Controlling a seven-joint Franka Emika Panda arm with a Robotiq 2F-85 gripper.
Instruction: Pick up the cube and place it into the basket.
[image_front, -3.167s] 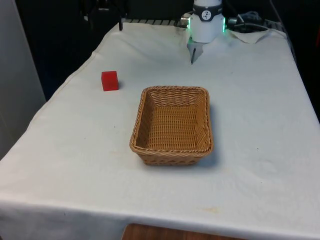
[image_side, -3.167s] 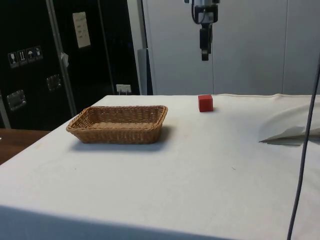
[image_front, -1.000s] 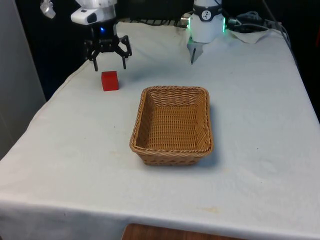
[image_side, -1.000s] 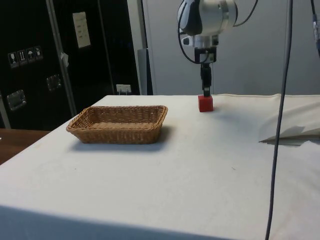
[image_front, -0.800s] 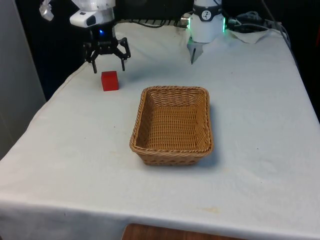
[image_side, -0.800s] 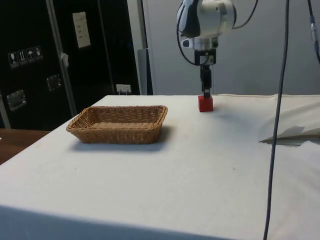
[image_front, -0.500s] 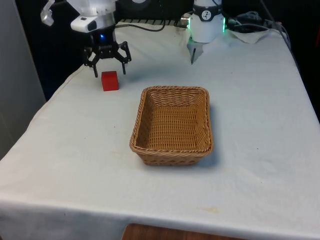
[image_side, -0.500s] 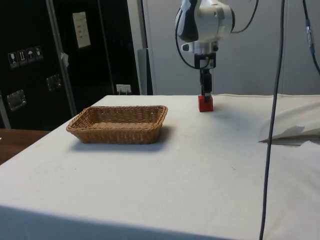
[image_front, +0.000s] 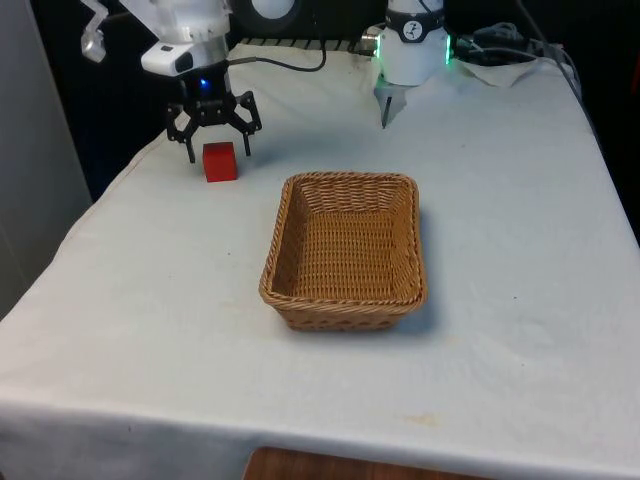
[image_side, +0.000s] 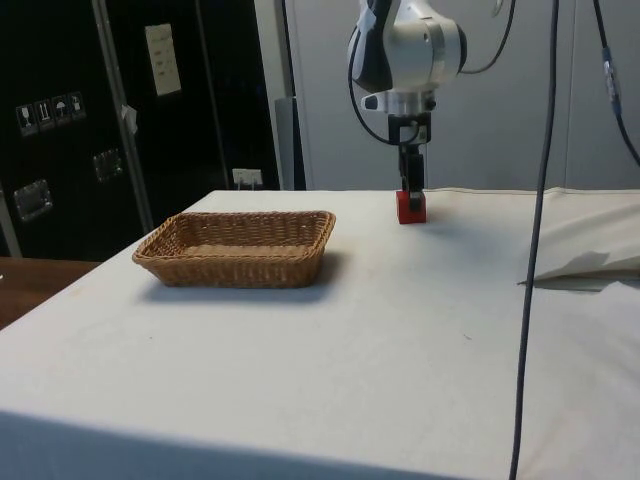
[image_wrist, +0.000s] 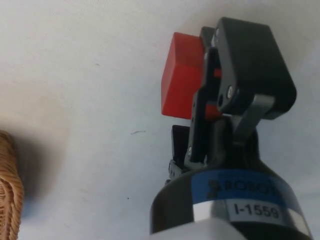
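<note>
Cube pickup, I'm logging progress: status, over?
Claw open, low over the red cube, fingers either side. Cube on the cloth, not gripped. Basket empty, path to it unobstructed.

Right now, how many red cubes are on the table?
1. The red cube sits on the cloth toward the front view's left of the basket, with the gripper straddling it.

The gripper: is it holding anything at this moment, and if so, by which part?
Nothing is held. The gripper is open, its fingers spread to either side of the red cube, which sits on the table apart from the basket.
</note>
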